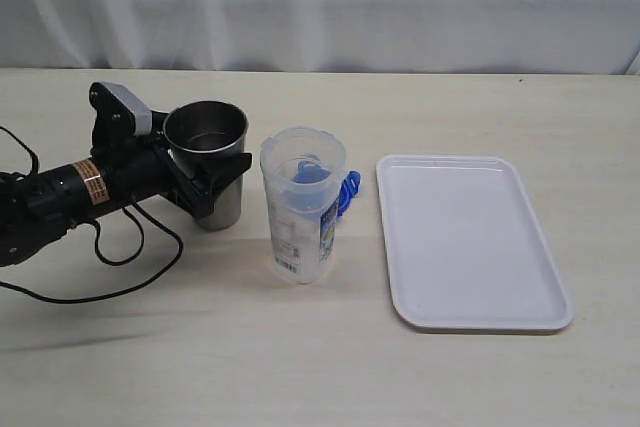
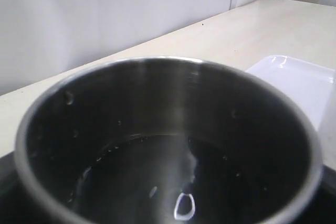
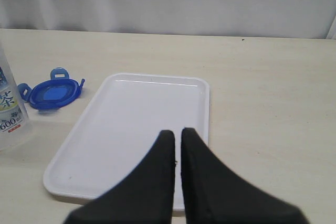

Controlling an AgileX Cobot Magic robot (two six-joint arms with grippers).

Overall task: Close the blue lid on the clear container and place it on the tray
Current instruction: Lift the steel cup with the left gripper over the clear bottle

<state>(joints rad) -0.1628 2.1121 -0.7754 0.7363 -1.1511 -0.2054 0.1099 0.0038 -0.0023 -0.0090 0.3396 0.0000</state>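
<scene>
The clear container (image 1: 302, 207) stands upright and uncovered mid-table, its label facing front; its edge shows in the right wrist view (image 3: 8, 106). The blue lid (image 1: 348, 190) lies flat on the table just behind and right of it (image 3: 52, 94), between container and tray. The white tray (image 1: 470, 242) lies empty to the right (image 3: 131, 124). My left gripper (image 1: 215, 182) is closed round a steel tumbler (image 1: 207, 162), left of the container; the tumbler's inside (image 2: 168, 145) fills the left wrist view. My right gripper (image 3: 177, 132) is shut and empty, short of the tray; it is out of the exterior view.
A white curtain hangs behind the table's far edge. The left arm's black cable (image 1: 120, 247) loops over the table at the left. The tumbler is held close beside the container, a small gap between them.
</scene>
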